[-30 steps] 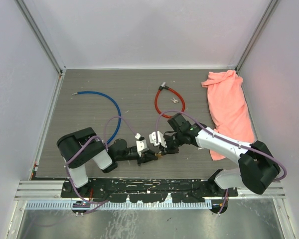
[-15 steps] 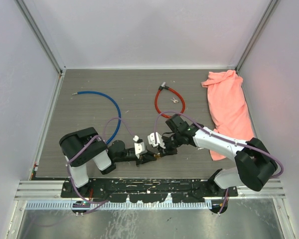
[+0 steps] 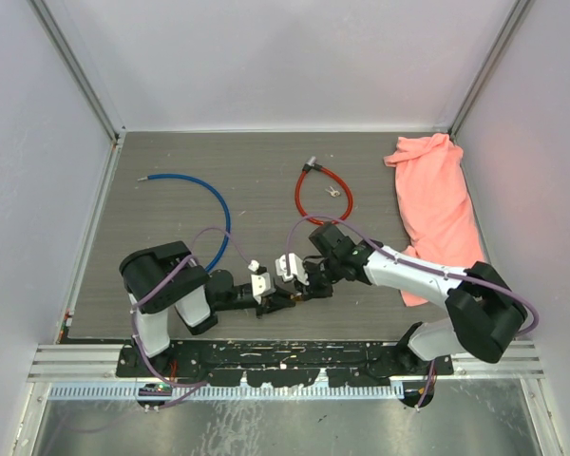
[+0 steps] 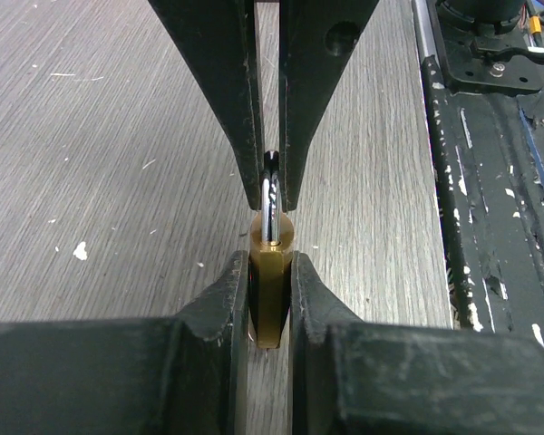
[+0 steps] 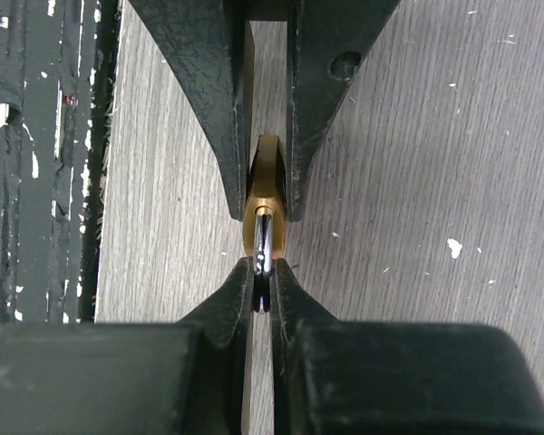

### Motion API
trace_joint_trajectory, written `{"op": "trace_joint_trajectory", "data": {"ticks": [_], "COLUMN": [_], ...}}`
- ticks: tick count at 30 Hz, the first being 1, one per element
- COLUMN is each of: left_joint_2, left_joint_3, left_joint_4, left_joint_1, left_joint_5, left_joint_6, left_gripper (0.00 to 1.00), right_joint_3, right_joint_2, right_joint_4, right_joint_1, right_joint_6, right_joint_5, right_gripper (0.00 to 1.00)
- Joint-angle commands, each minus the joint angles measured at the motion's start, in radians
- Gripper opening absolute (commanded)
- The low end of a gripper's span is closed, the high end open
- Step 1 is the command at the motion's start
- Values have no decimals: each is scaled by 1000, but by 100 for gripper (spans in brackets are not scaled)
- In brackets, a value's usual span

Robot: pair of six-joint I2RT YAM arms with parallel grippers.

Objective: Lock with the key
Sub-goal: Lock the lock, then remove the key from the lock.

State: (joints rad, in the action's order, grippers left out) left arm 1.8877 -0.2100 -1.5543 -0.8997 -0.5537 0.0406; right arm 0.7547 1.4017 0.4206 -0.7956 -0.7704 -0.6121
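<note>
Top external: red cable (image 3: 298,198), blue cable (image 3: 192,179), pink cloth (image 3: 437,199), well beyond padlock (image 4: 270,290).

Top camera overhead; wrist cameras close, opposed, sharing padlock (image 4: 270,290).

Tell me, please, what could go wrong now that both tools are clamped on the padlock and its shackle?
1. The right tool pinches the thin silver shackle only with its narrow tips, so it may slip instead of holding.
2. The left tool grips the small brass padlock by two flat faces; a twist could spin it loose.
3. The tools meet nose to nose; a misaligned pull could twist the padlock.
</note>
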Motion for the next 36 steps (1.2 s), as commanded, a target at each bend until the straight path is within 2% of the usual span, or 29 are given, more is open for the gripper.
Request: {"op": "trace_joint_trajectory", "data": {"ticks": [1, 6, 9, 10, 12, 15, 18, 19, 20, 23, 26, 29, 35, 36], "left_joint_2": [66, 64, 12, -19, -94, -238, -418, -482, -550, -736, -814, -827, -755, -743], "left_joint_3": [-16, -13, 0, 7, 20, 34, 32, 27, 16, -19, -48, -83, -115, -124], "left_joint_4": [123, 122, 123, 124, 134, 202, 362, 429, 514, 725, 864, 968, 921, 925], "left_joint_1": [-15, -15, -11, -5, 9, 34, 64, 69, 72, 72, 72, 72, 73, 72], "left_joint_5": [109, 124, 153, 160, 166, 162, 149, 150, 152, 139, 138, 140, 101, 104], "left_joint_6": [47, 44, 7, -19, -79, -170, -247, -259, -261, -232, -192, -177, -209, -206], "left_gripper": [0, 0, 2, 8, 34, 62, 85, 97, 99, 98, 99, 86, 58, 56], "right_joint_3": [-52, -24, 11, 17, 26, 42, 71, 79, 83, 92, 104, 113, 116, 114], "right_joint_2": [124, 126, 61, 35, -10, -65, -109, -119, -129, -155, -167, -172, -174, -174], "right_joint_4": [-230, -230, -192, -182, -145, -59, 24, 45, 62, 99, 109, 109, 114, 115], "right_joint_1": [-148, -158, -53, 1, 110, 176, 224, 241, 256, 287, 300, 306, 307, 307], "right_joint_6": [60, 69, 83, 86, 75, 23, -14, -27, -39, -64, -58, -38, -31, -33], "right_joint_5": [-144, -131, -164, -188, -237, -288, -328, -342, -354, -378, -396, -415, -443, -446], "right_gripper": [1, 1, 1, 1, 1, 1, 1, 1, 1, 1, 1, 1, 1, 1]}}
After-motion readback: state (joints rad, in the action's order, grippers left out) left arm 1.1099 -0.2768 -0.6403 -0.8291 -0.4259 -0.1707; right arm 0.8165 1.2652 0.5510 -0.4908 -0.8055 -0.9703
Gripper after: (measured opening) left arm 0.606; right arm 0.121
